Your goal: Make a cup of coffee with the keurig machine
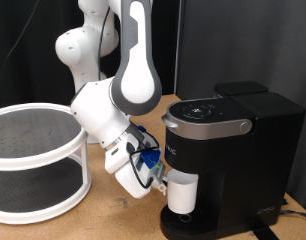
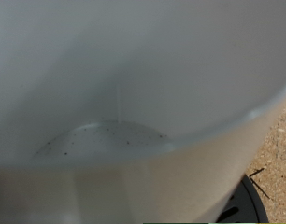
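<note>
The plain white cylindrical ceramic mug (image 1: 183, 193) stands on the round drip tray of the boxy matte-black coffee maker (image 1: 233, 150), under its spout. It looks rigid, smooth, fairly heavy and breakable; the rim wall seems the likeliest hold. The tool (image 1: 161, 181) sits at the mug's nine o'clock, touching or just beside it; its opening cannot be told. The wrist view looks into the mug, specks on its bottom

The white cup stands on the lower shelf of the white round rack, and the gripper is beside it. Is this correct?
Not quite. The exterior view shows the cup on the drip tray of the keurig machine, not on the rack. The gripper is indeed beside it.
</note>
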`<state>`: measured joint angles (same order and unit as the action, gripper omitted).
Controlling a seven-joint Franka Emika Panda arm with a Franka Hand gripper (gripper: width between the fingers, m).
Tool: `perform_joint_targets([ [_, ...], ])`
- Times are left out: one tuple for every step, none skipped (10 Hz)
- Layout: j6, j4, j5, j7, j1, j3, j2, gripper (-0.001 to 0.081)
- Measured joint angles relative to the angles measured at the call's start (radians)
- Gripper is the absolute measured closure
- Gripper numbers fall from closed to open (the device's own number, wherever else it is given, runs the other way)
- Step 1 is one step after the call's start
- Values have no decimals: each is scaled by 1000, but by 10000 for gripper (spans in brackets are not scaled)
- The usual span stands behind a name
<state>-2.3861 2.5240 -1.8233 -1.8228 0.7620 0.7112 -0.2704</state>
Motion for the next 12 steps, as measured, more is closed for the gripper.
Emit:
perform_joint_targets([
  [0, -8, -15, -2, 0, -5, -16, 746],
  [0, -16, -27, -3, 0, -9, -33, 746],
  [0, -25, -38, -5, 0, -13, -49, 746],
  [1, -33, -49, -6, 0, -16, -62, 746],
  [2, -42, -57, -6, 0, -18, -75, 746],
  [8, -49, -64, -6, -1, -18, -85, 746],
  [17, -55, -68, -6, -2, -18, -96, 746],
  [25, -60, -69, -6, -4, -19, -104, 746],
  [28, -61, -69, -6, -4, -19, -106, 746],
  [30, -61, -70, -6, -5, -19, -107, 746],
  [32, -62, -70, -6, -6, -19, -110, 559],
  [36, -62, -70, -6, -8, -18, -112, 419],
])
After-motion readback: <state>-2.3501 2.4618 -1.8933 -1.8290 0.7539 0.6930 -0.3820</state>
